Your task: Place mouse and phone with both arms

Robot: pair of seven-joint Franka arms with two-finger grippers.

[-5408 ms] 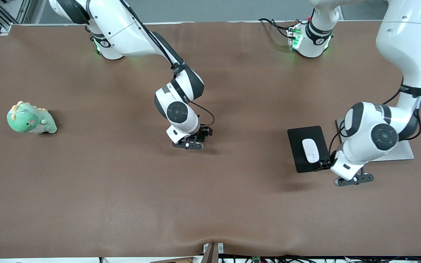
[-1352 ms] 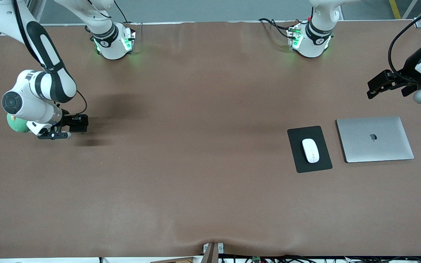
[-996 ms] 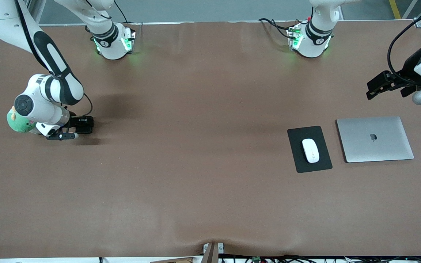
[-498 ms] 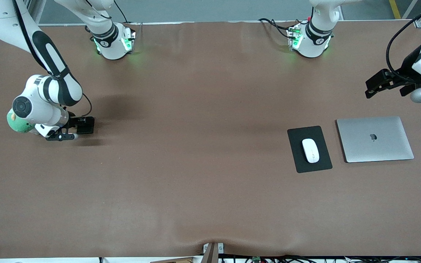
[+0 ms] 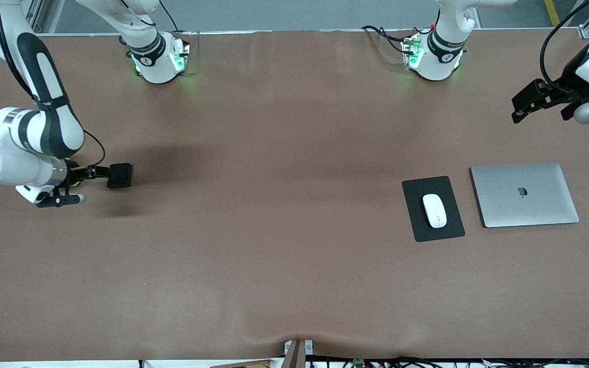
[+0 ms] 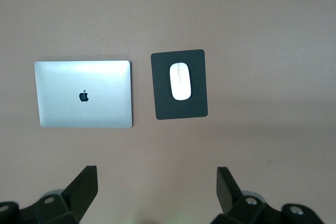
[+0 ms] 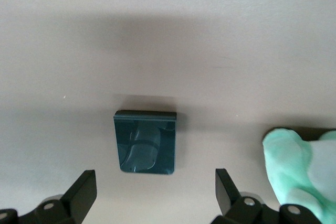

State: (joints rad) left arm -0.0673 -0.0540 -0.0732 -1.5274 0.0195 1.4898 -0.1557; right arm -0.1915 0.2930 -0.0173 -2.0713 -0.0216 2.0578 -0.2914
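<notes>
The black phone point(image 5: 119, 175) point(image 7: 146, 141) lies flat on the brown table toward the right arm's end, held by nothing. My right gripper point(image 5: 89, 184) point(image 7: 155, 178) hangs open just off the phone, with only bare table between its fingers. The white mouse point(image 5: 434, 210) point(image 6: 180, 81) rests on a black mouse pad point(image 5: 420, 230) point(image 6: 163, 103) toward the left arm's end. My left gripper point(image 5: 540, 115) point(image 6: 156, 174) is open and empty, high in the air at the left arm's end of the table.
A closed silver laptop point(image 5: 524, 194) point(image 6: 84, 94) lies beside the mouse pad, closer to the left arm's end. A green plush toy point(image 7: 299, 166) sits near the phone; the right arm hides it in the front view.
The right gripper has let go of the phone, opened and drawn back toward the table's end. The phone stays where it was set. The left gripper has risen high and moved toward the bases.
</notes>
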